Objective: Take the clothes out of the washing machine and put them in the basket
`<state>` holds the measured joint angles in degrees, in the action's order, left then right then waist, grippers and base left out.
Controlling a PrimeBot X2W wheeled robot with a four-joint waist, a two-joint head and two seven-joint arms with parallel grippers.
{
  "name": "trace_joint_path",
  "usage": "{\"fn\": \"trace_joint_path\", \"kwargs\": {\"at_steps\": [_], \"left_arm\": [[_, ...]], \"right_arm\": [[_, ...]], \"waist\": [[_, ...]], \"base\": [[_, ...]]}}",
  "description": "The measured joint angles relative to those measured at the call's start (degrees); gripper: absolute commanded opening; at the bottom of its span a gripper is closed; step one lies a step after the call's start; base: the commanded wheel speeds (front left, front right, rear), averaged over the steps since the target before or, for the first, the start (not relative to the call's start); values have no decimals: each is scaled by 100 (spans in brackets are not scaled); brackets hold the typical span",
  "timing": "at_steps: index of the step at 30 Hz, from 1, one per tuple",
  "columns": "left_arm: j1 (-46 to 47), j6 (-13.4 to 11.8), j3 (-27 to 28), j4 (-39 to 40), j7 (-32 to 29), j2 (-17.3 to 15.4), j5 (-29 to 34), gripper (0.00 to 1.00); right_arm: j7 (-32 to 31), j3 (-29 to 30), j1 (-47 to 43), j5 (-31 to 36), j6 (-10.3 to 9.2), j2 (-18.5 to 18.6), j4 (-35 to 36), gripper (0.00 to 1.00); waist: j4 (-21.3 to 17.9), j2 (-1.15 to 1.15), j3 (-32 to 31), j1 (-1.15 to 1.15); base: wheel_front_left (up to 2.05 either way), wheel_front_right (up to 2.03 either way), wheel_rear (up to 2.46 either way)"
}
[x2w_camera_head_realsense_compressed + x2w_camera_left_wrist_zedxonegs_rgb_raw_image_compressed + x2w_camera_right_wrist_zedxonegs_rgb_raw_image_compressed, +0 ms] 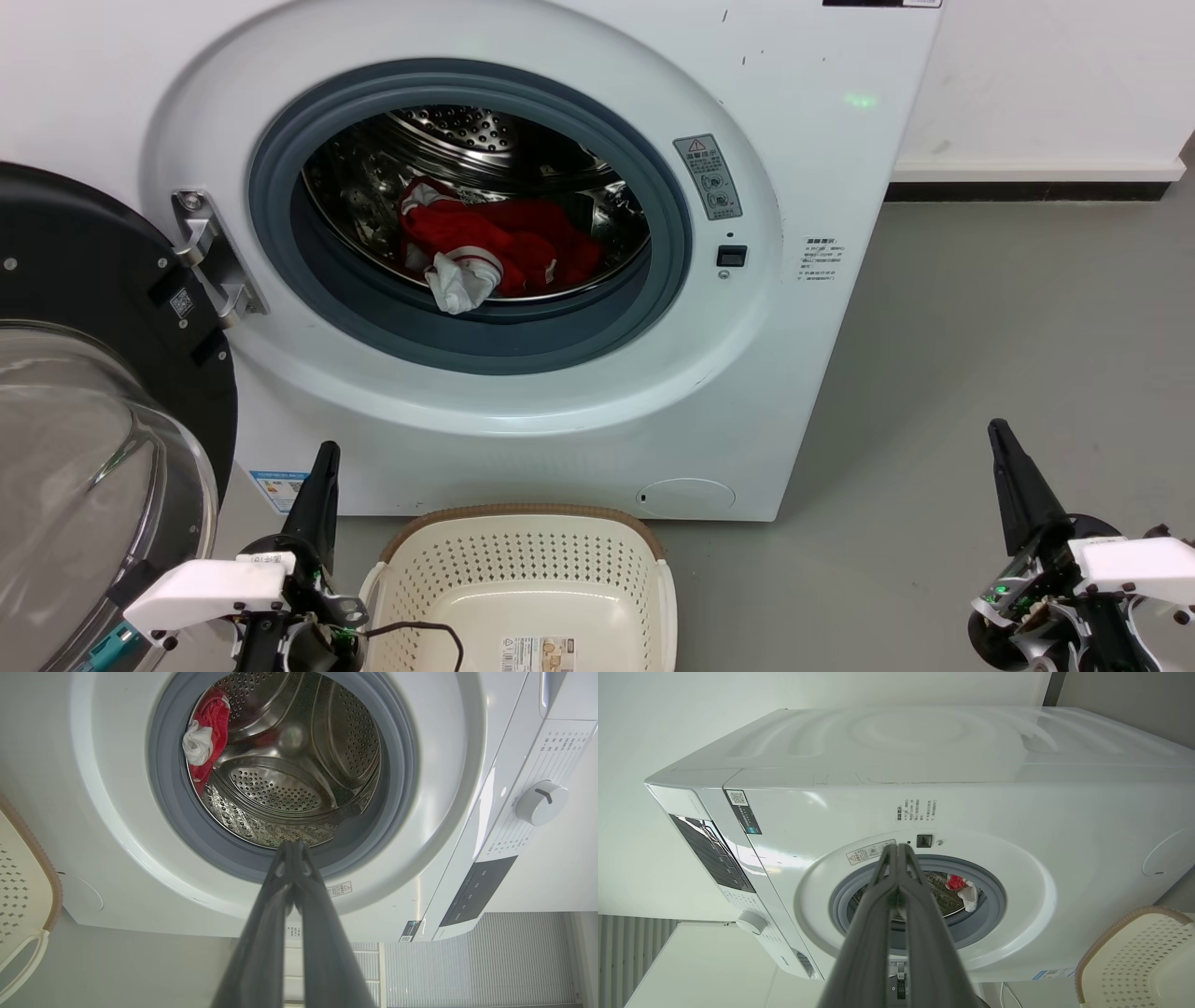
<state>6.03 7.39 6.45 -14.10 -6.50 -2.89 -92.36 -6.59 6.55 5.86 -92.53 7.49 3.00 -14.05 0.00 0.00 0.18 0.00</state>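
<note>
**Now: door (84, 271) wide, clothes (509, 245) inside**

Clothes lie low in the drum (467, 126) of the washing machine (523, 411), white trim at the grey rim (485, 341). The basket (523, 546) sits just below on the floor (980, 327), between left gripper (327, 450) and right gripper (997, 429), both clenched empty.

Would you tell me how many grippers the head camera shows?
2: the left gripper at lower left beside the basket, the right gripper at lower right. None seems hidden.
</note>
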Motion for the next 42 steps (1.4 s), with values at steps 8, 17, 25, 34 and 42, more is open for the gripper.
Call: {"fn": "trace_joint_path", "kwargs": {"at_steps": [8,17,25,34,42], "left_arm": [[0,0,0,0,0,0,0,0],[-151,-7,-196,-140,131,15,40,100],[-100,-7,-349,-75,364,18,442,100],[-79,-14,-322,171,579,16,1475,100],[-73,-144,-476,364,769,15,2509,100]], "right_arm": [[0,0,0,1,0,0,0,0],[111,-55,-178,1,0,-4,-90,100],[358,-148,-232,320,0,-4,69,100],[570,-143,-265,1627,-1,-1,282,100],[761,-170,-315,2771,-1,-4,487,100]], "waist": [[0,0,0,0],[-5,0,1,0],[-36,0,1,0],[-71,0,2,0],[-74,0,0,1]], "base": [[0,0,0],[0,0,0],[0,0,0],[0,0,0],[0,0,0]]}}
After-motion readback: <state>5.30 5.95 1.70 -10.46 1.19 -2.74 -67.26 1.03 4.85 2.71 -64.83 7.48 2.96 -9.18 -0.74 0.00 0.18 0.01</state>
